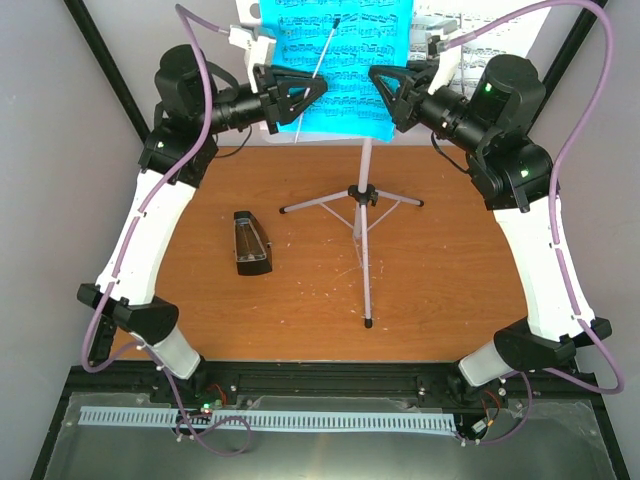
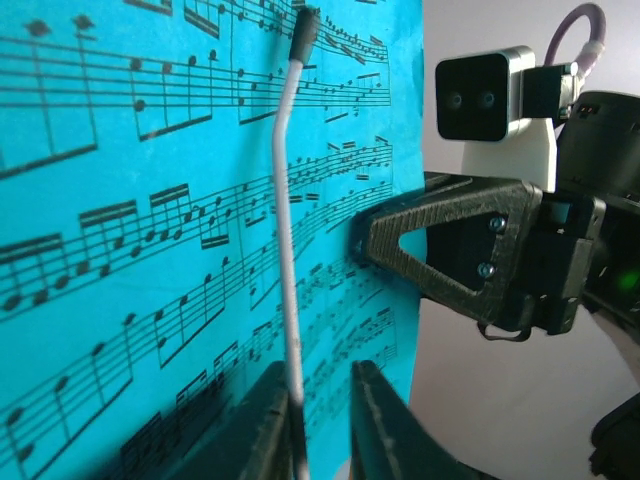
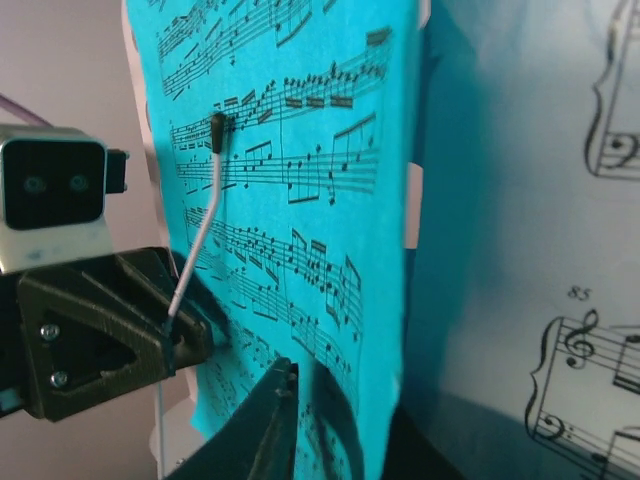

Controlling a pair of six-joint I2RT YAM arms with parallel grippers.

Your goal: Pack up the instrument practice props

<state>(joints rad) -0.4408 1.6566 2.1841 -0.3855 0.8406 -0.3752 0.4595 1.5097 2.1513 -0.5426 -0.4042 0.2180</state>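
Your left claw (image 2: 318,372) is nearly closed w/ the stand's wire page-holder (image 2: 283,200) between its fingers; can't tell if it's actually gripping. Right claw (image 2: 362,240) is pinched on the right edge of the teal music sheet (image 1: 345,100), which is propped upright on the music stand (image 1: 366,200). White sheet music (image 3: 560,250) is just behind it. The metronome (image 1: 250,243) sits on the tabletop (image 1: 450,290), left of the tripod legs.

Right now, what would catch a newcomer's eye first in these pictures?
A bright teal music sheet on the silver stand at the far edge, flanked by the left gripper and right gripper. A black metronome sits on the table, left of the stand's legs.
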